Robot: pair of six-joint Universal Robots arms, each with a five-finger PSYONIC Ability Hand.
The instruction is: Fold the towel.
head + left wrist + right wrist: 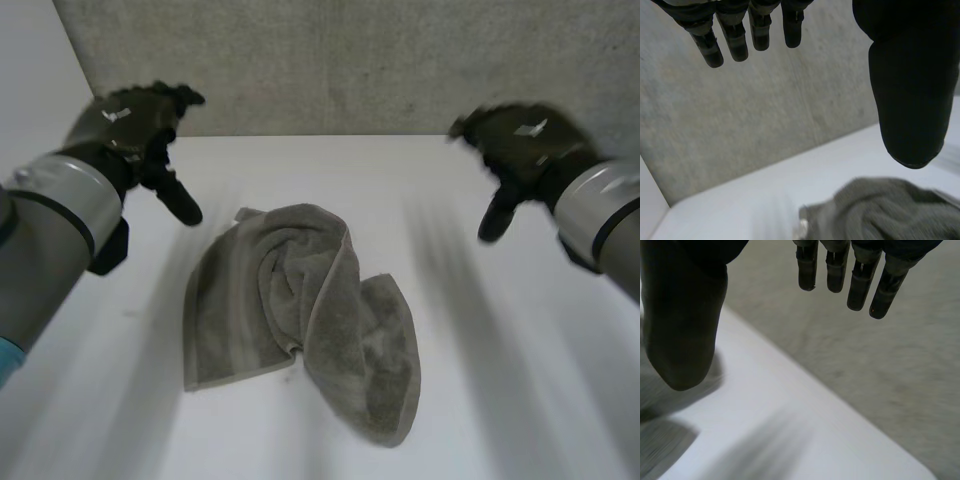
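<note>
A grey-brown towel (pixel 300 315) lies crumpled in the middle of the white table (pixel 500 400), one part bunched over another. My left hand (pixel 135 125) hovers above the table's far left, up and to the left of the towel, fingers straight and holding nothing. In the left wrist view the fingers (pixel 735 35) and thumb (pixel 910 90) spread wide, with the towel (pixel 885 210) below the thumb. Over the far right of the table my right hand (pixel 520 145) hangs open, well clear of the towel. Its own view shows straight fingers (pixel 860 275) and a thumb (pixel 682 325), with parts of the towel at the left edge.
A grey concrete-like wall (pixel 350 65) stands along the table's far edge. A white side panel (pixel 30 80) rises at the far left corner.
</note>
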